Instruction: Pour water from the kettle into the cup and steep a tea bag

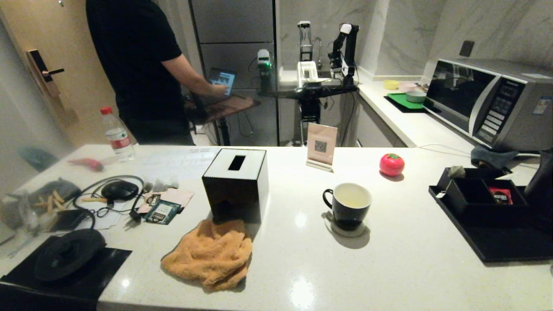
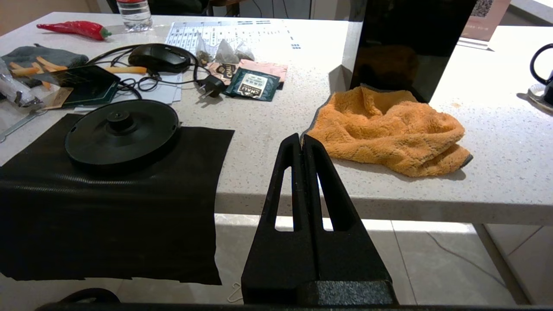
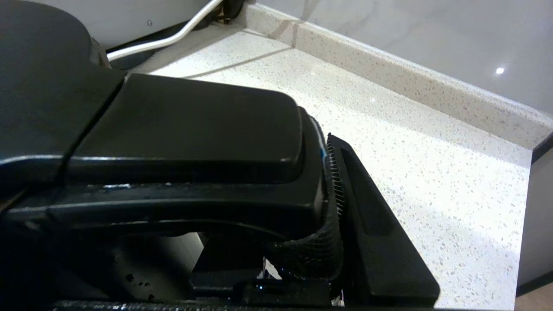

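The black cup (image 1: 348, 205) with a white inside stands on a coaster mid-counter; I cannot tell whether it holds water. At the far right edge the black kettle (image 1: 541, 183) shows only in part. In the right wrist view its handle (image 3: 185, 129) fills the picture, and my right gripper (image 3: 268, 190) is shut on it, one ribbed finger (image 3: 367, 207) pressed against the handle's side. A small grey tea bag (image 1: 455, 171) rests on the corner of the black organiser box (image 1: 475, 196), its string hanging down. My left gripper (image 2: 301, 139) is shut and empty, held higher than the counter top.
A black tissue box (image 1: 236, 183) and an orange cloth (image 1: 211, 255) lie left of the cup. The kettle's base (image 1: 69, 255) sits on a black mat at front left, among cables and packets. A person stands behind the counter. A microwave (image 1: 492, 101) is at back right.
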